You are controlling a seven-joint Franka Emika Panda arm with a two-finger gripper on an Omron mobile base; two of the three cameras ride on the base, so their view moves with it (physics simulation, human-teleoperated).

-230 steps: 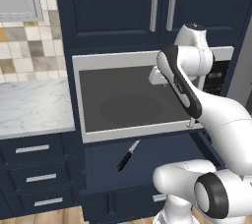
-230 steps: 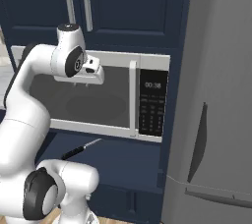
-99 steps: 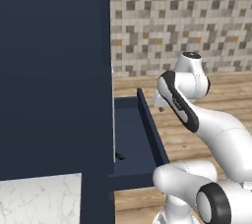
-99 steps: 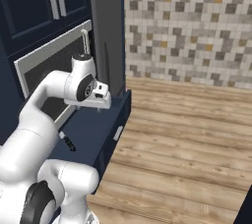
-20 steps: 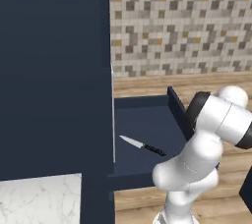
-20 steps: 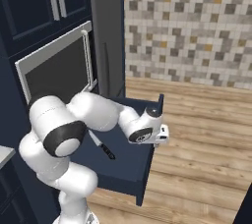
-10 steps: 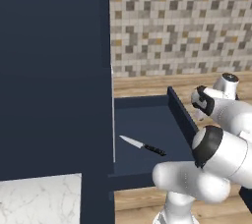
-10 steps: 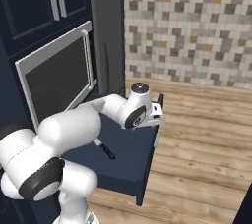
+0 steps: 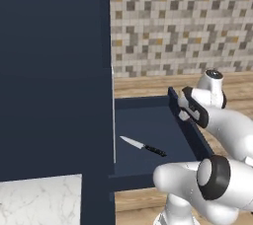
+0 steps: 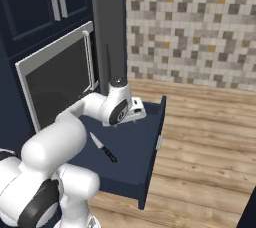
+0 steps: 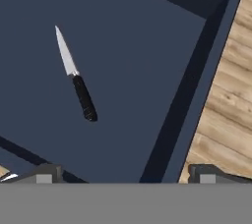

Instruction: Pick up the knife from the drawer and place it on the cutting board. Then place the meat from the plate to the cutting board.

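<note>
So the biggest thing around is the tall dark navy-blue cabinet wall (image 9: 54,71), with a silver-framed built-in microwave with a dark glass door (image 10: 55,79) set into it in the right base view. Behind it runs a mosaic backsplash of beige, grey and orange tiles (image 9: 183,21), and a light wooden plank floor (image 10: 210,147) stretches out below. A bit of white marble countertop (image 9: 39,202) shows at the bottom left of the left base view.

Next down in size: the wide, shallow dark navy-blue drawer (image 9: 148,115) is pulled right out from the cabinet, flat navy bottom fully exposed, front wall (image 11: 206,70) toward the wooden floor.

The white robot arm's two-finger gripper (image 10: 136,112) hangs over the drawer near its front wall, above the bottom and touching nothing. The claw is spread wide and empty; from the hand camera its two dark tips sit far apart at the bottom.

Smallest of all, the small kitchen knife with a black handle and pointed silver-white blade (image 11: 75,75) lies flat on the drawer bottom, well apart from the gripper (image 9: 185,108), toward the cabinet side. You can also see the knife (image 9: 143,146) lying at a slant.
</note>
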